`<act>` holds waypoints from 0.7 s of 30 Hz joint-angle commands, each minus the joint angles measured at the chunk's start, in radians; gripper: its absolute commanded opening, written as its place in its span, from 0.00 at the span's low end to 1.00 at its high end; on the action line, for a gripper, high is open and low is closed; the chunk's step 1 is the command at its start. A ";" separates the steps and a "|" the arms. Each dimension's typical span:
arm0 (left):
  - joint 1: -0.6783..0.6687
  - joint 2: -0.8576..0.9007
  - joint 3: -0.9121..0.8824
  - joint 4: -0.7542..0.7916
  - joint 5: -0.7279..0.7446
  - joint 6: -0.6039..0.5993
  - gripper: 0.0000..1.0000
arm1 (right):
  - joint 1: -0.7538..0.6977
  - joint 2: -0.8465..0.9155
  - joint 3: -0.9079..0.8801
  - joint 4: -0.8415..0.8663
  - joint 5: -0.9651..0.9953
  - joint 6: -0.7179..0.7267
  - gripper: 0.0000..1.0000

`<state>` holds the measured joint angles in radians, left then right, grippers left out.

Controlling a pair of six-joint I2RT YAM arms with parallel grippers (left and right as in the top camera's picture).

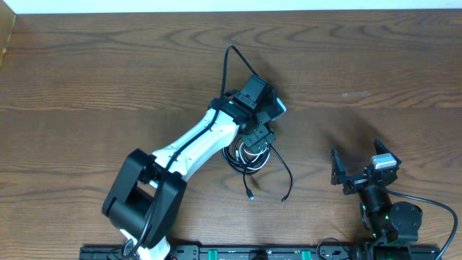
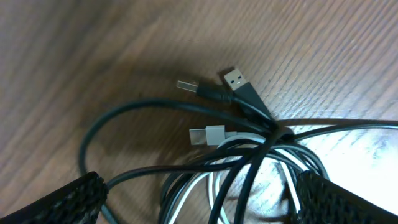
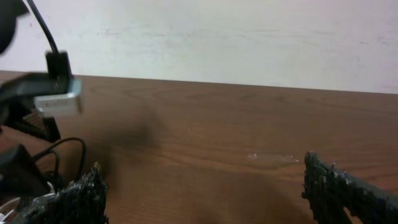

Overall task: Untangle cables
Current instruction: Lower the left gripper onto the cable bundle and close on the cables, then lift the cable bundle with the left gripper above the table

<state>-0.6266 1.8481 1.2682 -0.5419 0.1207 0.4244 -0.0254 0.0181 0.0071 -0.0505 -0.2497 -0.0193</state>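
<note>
The left gripper (image 2: 199, 186) has its fingers (image 2: 71, 199) spread wide, one on either side of the cables (image 2: 249, 155), and they clamp nothing. Three plug ends lie at the top of the tangle. Two are black plugs (image 2: 235, 79), side by side, and one is a white plug (image 2: 205, 134) just below them. One white cord (image 2: 214, 186) loops through the knot; the number of black cords cannot be told. Overhead, two loose black ends (image 1: 250, 193) trail out of the tangle towards the robot's base. The right gripper (image 1: 357, 172) is well apart from the tangle, on its right. Its fingers (image 3: 348, 193) are wide and empty over the table (image 1: 86, 87).
</note>
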 commanded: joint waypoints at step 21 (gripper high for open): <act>0.004 0.111 -0.006 0.001 -0.009 0.121 0.08 | 0.007 0.002 -0.001 -0.005 0.007 -0.016 0.99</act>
<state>-0.6266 1.9450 1.2682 -0.5407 0.1135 0.5365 -0.0254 0.0181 0.0071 -0.0505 -0.2497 -0.0196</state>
